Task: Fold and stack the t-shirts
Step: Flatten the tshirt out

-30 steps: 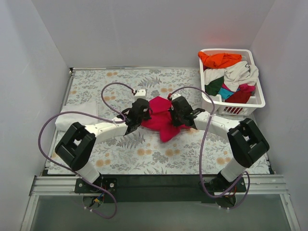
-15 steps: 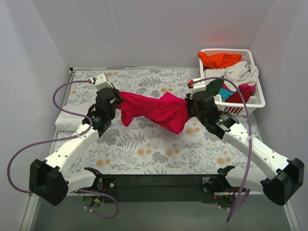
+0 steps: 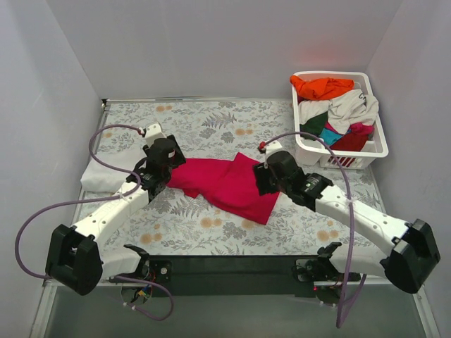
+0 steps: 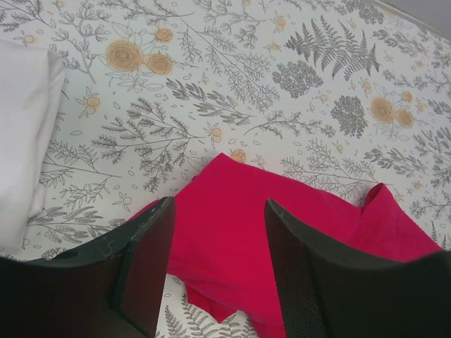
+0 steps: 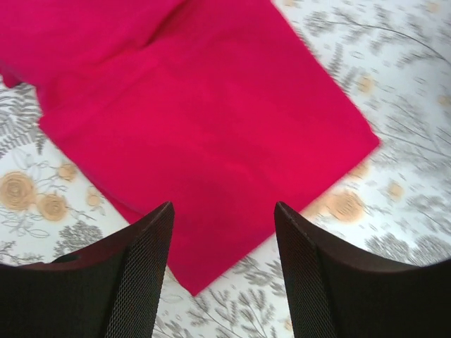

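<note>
The left gripper [image 4: 218, 215] and right gripper [image 5: 222, 215] have just let go, jaws apart and empty, so the crimson t-shirt [image 3: 227, 184] they held stretched now lies spread mid-table [image 3: 211, 236] between them, ready for folding.

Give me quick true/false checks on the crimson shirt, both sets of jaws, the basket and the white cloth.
1. The crimson t-shirt lies spread on the patterned table. True.
2. The left jaws are shut on the crimson t-shirt. False: left jaws and right jaws both stand open above it, with nothing between them.
3. The white slotted basket is empty. False: it holds a heap of shirts, with an orange shirt at its far end.
4. A folded white cloth lies at the table's left edge, apart from the crimson t-shirt. True.
</note>
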Controlling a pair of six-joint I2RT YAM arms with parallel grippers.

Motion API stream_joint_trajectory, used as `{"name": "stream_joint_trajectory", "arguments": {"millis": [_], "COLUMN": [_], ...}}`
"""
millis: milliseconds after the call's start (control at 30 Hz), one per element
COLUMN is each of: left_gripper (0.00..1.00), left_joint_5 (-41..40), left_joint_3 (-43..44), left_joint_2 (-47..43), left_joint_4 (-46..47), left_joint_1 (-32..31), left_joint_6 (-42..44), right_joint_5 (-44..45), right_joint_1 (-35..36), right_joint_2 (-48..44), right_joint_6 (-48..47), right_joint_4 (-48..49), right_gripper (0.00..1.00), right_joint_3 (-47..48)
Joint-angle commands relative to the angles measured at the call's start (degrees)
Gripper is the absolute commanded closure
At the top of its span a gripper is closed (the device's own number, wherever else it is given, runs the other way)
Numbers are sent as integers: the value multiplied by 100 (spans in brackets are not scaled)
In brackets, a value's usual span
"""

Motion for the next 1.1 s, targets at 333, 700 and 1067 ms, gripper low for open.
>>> {"name": "stream_joint_trajectory", "arguments": {"millis": [333, 700, 1067], "left_gripper": [46, 45, 45], "left_joint_5": [1207, 1085, 707], "left_joint_3": [416, 1620, 2737], "left_joint_2": [1277, 3069, 4442], "left_joint_4": [1132, 1609, 1020], "left_joint_1": [-143, -1252, -1481], "left_joint_6": [122, 1001, 1239], "right_joint_5": [220, 116, 133], "right_joint_1": [785, -576, -938], "right_joint_2": [3107, 2672, 1668], "right_joint_6": [-248, 147, 217], "right_joint_4": [1110, 952, 952], "right_gripper": [49, 49, 48], "right_joint_3": [2032, 1534, 619]}}
